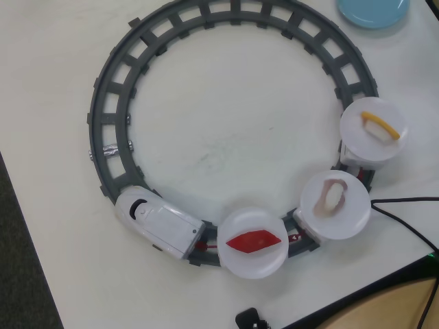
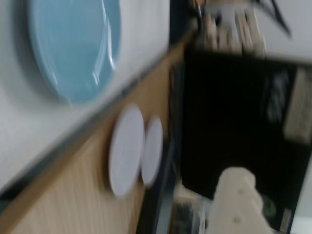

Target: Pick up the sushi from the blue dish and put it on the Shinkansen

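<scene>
The sushi [image 1: 332, 197], pale with a pinkish-tan rim, lies on the middle white plate [image 1: 351, 221] carried behind the white Shinkansen [image 1: 156, 223] on the grey ring track [image 1: 110, 103]. The blue dish [image 1: 374, 10] sits at the top right corner of the overhead view, and the part that shows holds nothing. In the blurred wrist view the same dish [image 2: 73, 44] fills the upper left. My gripper [image 2: 239, 195] shows only as one cream finger at the bottom right, away from the dish, with a dark background behind it. The overhead view does not show the gripper.
A red piece [image 1: 254, 241] and a yellow strip piece [image 1: 379, 125] lie on the other two train plates. A black cable [image 1: 405, 212] runs along the table's right edge. Two white discs [image 2: 126, 148] stand past the table edge.
</scene>
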Action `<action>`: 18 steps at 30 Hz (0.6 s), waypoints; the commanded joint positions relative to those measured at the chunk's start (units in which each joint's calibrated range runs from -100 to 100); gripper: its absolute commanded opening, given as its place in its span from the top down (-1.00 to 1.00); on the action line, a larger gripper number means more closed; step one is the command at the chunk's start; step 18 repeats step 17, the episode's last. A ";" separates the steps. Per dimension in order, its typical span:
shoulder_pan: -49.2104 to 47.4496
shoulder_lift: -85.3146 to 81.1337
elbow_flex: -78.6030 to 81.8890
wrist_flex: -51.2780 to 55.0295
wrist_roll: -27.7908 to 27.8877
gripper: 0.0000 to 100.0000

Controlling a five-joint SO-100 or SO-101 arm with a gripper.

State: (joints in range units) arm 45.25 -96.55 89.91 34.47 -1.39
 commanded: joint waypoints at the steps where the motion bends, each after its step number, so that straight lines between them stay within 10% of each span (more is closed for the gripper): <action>1: 1.14 -1.62 -1.85 1.86 -3.54 0.68; 18: 1.84 -0.70 7.12 2.54 -4.96 0.68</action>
